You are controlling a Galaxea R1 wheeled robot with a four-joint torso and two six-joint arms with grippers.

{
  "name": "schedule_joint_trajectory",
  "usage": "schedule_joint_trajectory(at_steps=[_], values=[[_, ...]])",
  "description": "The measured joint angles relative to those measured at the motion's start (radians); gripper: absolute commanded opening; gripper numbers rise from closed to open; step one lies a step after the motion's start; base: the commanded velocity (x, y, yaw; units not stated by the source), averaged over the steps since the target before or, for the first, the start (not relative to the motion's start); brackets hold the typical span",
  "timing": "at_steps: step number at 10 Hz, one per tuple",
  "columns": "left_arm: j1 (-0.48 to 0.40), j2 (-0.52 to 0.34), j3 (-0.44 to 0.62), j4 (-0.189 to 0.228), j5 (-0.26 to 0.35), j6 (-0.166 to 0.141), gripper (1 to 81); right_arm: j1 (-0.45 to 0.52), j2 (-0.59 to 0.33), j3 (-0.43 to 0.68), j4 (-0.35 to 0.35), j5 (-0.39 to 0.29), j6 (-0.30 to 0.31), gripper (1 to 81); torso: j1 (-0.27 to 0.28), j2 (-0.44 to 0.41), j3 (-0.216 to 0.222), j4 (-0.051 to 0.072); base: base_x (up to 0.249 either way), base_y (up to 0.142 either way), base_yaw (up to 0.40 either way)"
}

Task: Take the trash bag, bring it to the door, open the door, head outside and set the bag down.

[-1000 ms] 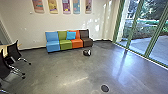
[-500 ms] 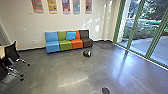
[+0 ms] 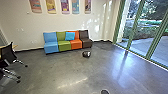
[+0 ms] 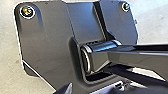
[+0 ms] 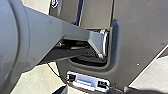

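On the grey concrete floor (image 3: 67, 67), a small dark bundle with pale patches (image 3: 86, 54) is lying just in front of the modular sofa (image 3: 64, 45), near its orange and brown seats. It is probably serving as the trash bag, though I cannot make out its folds or handles. It is sitting apart from the furniture, perhaps so that a robot can be reaching it without bumping anything.

The sofa is lining the wall, presumably to be leaving walking room, and a blue cushion (image 3: 70, 36) is leaning against the green and orange backrests, which are keeping it upright. Mesh-backed office chairs (image 3: 8, 53) are standing by a tabletop (image 3: 15, 46), likely for people working there.

Green-framed glass panels (image 3: 141, 35) are separating the room from the paving and shrubs outside; which panel is serving as the door I cannot tell.

Both wrist cameras are facing the robot's own dark plate (image 4: 50, 40) and jointed bar (image 4: 132, 58), so the arms are probably being kept tucked for driving. Whether either end effector is standing apart, closing together or clamping anything, I cannot tell.
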Motion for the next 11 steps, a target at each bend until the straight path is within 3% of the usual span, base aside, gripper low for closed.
schedule_joint_trajectory(at_steps=[3,11], values=[[0.000,0.000,0.000,0.000,0.000,0.000,81.1,0.000,0.000,0.000,0.000,0.000,0.000,81.1,0.000,0.000,0.000,0.000,0.118,-0.063,0.000],[0.000,0.000,0.001,0.000,0.000,0.000,81.1,-0.002,0.000,0.000,0.000,0.001,0.000,81.1,0.000,0.000,0.000,0.000,0.120,0.000,0.000]])
